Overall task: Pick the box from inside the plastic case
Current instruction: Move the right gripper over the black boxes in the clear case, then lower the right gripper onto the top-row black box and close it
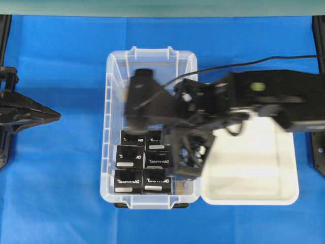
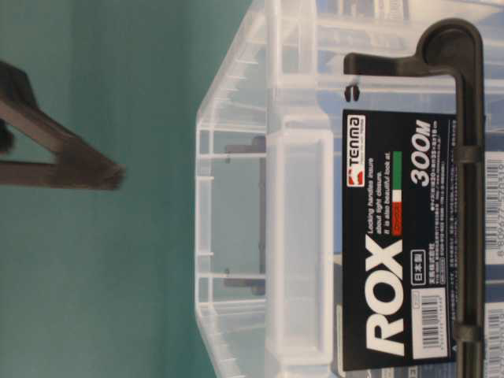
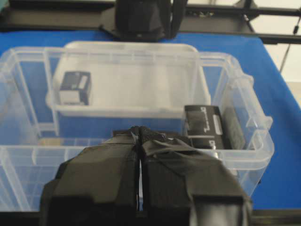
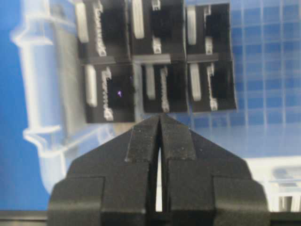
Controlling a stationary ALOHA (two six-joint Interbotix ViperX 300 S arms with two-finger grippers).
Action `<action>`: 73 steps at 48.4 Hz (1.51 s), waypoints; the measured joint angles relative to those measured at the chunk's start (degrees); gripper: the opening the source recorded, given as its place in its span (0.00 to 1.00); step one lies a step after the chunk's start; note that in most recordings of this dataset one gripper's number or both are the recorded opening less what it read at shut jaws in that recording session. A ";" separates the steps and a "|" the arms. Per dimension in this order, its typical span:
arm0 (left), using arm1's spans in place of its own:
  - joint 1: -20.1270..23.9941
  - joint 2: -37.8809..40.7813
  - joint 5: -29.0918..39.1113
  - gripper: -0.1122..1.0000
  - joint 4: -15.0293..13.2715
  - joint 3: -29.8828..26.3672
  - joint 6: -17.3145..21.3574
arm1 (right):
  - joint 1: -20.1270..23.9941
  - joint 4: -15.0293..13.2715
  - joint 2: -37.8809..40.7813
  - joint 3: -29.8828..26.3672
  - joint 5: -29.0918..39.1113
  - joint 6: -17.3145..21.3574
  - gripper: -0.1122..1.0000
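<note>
Left gripper (image 1: 56,116) sits pressed together at the table's left edge, well apart from the case (image 1: 112,127). Six black boxes (image 1: 128,156) sit packed in two columns at the case's near end, on its grid floor. Right gripper (image 4: 160,117) hangs over the case beside the boxes, fingers pinched together, holding nothing. White tray (image 1: 254,178) sits just right of the case.

Bright, even overhead light; motion-blurred right arm (image 1: 203,109); soft, hazy wrist views; defocused boxes (image 4: 155,61); glare off white tray (image 1: 251,168).
</note>
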 measured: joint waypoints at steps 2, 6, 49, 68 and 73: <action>-0.09 -0.18 0.00 0.09 0.00 0.00 0.00 | -0.26 -0.09 1.85 -1.85 2.29 -0.35 0.17; 0.00 -0.97 0.35 0.09 0.00 -0.18 0.00 | -0.79 -0.09 4.92 -5.01 5.19 -1.93 0.22; 0.00 -4.92 6.42 0.09 0.00 -1.76 0.00 | -1.41 1.93 17.05 -10.72 -2.99 -7.65 0.98; 0.09 -4.83 6.42 0.09 0.00 -1.76 0.00 | -0.97 2.46 18.63 -9.93 -4.48 -9.14 0.98; 0.09 -4.92 6.42 0.09 0.00 -1.76 0.00 | -0.97 2.37 18.90 -9.93 -4.75 -9.23 0.98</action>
